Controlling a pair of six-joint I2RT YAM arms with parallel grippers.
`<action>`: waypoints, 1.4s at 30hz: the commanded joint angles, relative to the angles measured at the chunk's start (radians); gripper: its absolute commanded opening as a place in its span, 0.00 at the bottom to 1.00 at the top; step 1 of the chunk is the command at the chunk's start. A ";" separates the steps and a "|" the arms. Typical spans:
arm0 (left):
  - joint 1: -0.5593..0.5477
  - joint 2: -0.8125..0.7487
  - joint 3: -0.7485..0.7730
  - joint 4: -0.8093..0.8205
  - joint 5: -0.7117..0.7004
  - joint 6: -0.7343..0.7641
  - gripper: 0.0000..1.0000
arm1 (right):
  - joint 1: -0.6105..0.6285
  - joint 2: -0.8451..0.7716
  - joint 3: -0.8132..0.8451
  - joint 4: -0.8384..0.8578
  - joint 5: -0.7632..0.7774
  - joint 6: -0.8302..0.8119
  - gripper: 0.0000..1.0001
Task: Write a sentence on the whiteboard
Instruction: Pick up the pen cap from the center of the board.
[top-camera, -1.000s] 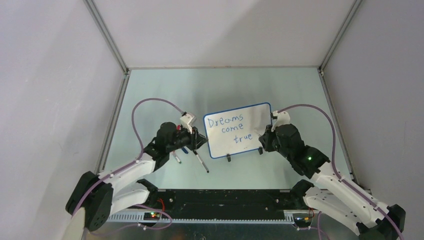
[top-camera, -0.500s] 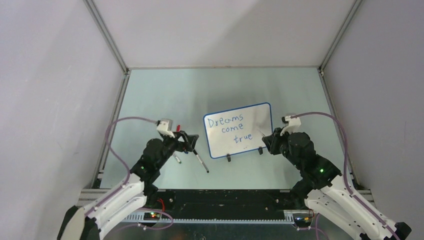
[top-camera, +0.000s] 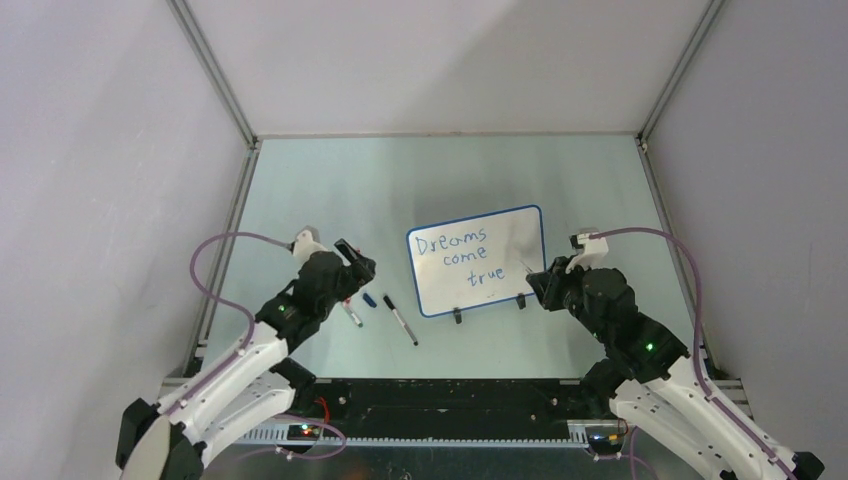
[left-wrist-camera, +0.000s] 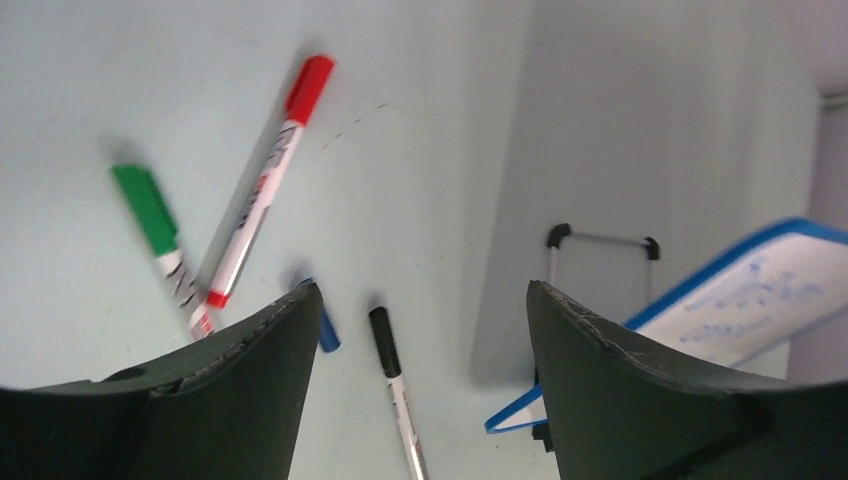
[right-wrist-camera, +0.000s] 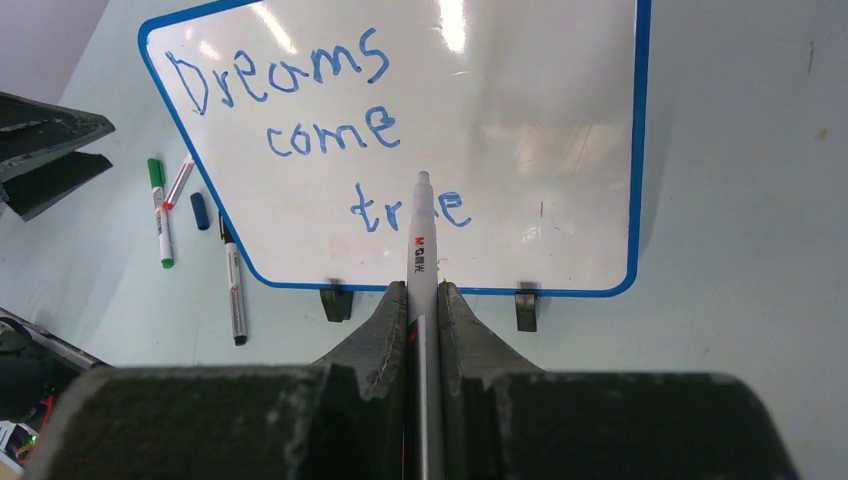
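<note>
The whiteboard (top-camera: 512, 236) stands tilted on two black clip feet mid-table, blue-rimmed, also in the right wrist view (right-wrist-camera: 560, 150). The sentence (top-camera: 452, 255) "Dreams come true" is written on it in blue (right-wrist-camera: 320, 125). My right gripper (top-camera: 537, 283) (right-wrist-camera: 423, 295) sits at the board's lower right edge, shut on a white-barrelled marker (right-wrist-camera: 421, 240). The marker's tip points at the word "true"; whether it touches I cannot tell. My left gripper (top-camera: 356, 268) (left-wrist-camera: 422, 288) hovers left of the board, open and holding nothing.
On the table left of the board lie a black-capped marker (top-camera: 400, 320) (left-wrist-camera: 393, 380), a loose blue cap (top-camera: 369, 299) (left-wrist-camera: 328, 333), a green marker (left-wrist-camera: 158, 232) and a red marker (left-wrist-camera: 262, 190). Grey walls enclose the table on three sides.
My left arm has drawn back leftward from the board and its jaws have opened; the blue cap now lies uncovered on the table. My right gripper has risen slightly, still gripping the marker.
</note>
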 joint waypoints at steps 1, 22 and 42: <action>-0.004 0.089 0.128 -0.319 -0.104 -0.229 0.80 | -0.003 -0.014 0.004 0.004 -0.002 0.012 0.00; -0.022 0.572 0.305 -0.439 -0.015 -0.465 0.62 | -0.003 -0.027 -0.011 0.010 0.022 0.006 0.00; -0.022 0.776 0.373 -0.492 0.005 -0.585 0.33 | -0.003 -0.041 -0.019 0.015 0.024 0.007 0.00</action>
